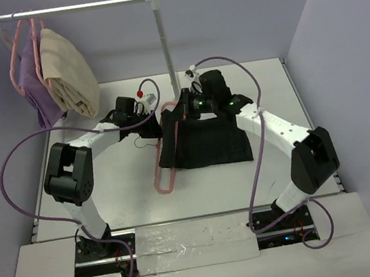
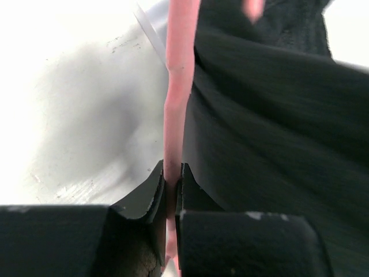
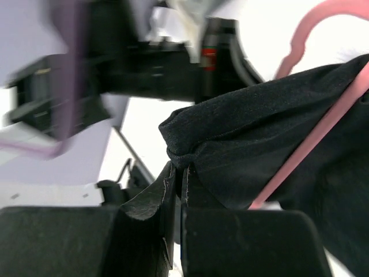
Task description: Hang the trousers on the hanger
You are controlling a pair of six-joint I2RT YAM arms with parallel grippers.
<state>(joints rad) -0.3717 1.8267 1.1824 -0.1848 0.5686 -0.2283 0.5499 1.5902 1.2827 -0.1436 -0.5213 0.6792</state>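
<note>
Black trousers lie bunched in a broad dark heap at mid-table, slightly toward the far side, upper edge lifted off the surface where both arms meet it. Pink hanger runs along the heap's left margin: one thin bar passes up beside the cloth, touching it, and a pink loop sticks out past the near-left corner of the heap onto the table. In the right wrist view a pink bar crosses the fabric diagonally and a curved pink piece rises behind it; whether the cloth is threaded over the bar or only draped against it, cannot tell. Left gripper is clamped on the hanger bar, jaws pressed to either side of the pink rod with no gap showing, the black cloth just to the right of it. Right gripper is pinched tight on a rolled fold at the trousers' edge, fabric bulging out above the jaw tips. The two grippers sit close together at the far-left top of the heap, the left arm's dark body filling the background of the right wrist view. Beyond, at the far-left corner, a white rail on a stand carries a purple garment and a beige garment, both hung on pink hangers, well apart from the heap. Purple cables loop off each arm.
</note>
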